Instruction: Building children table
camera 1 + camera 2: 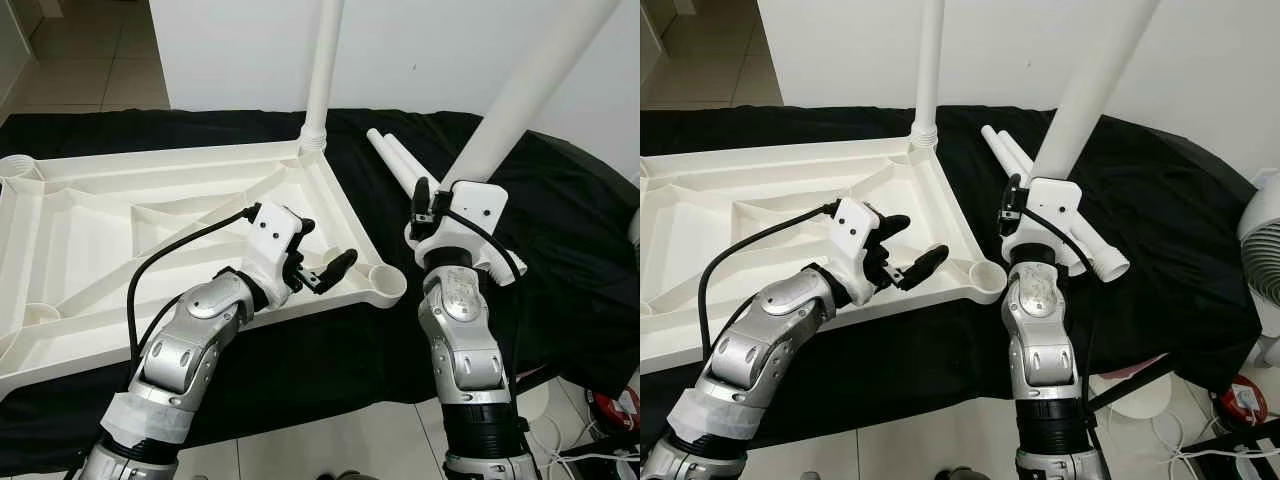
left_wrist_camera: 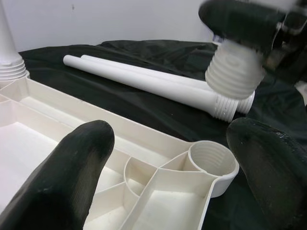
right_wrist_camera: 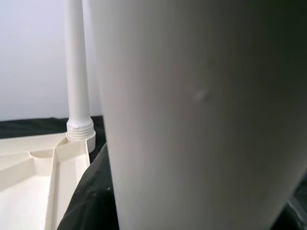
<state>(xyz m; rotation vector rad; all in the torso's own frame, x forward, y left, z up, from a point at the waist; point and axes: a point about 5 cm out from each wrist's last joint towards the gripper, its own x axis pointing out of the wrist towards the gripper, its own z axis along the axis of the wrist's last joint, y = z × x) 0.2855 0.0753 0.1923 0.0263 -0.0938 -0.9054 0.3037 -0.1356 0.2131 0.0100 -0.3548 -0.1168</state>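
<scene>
Black cloth bears upturned tabletop; right gripper grips leg, top cropped; left gripper jaws apart.

No readable text or labels anywhere.

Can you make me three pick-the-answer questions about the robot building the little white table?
1. Where is the empty leg socket?
A) the tabletop corner beside the left claw
B) on the floor
C) on the wall

2. How many legs lie loose on the black cloth?
A) none
B) two
C) five

3. What is the right claw doing?
A) hanging idle
B) holding a white leg
C) holding a cup

Answers: 1 A, the socket sits at that near corner. 2 B, two loose legs lie side by side. 3 B, its fingers are shut on the leg.
</scene>
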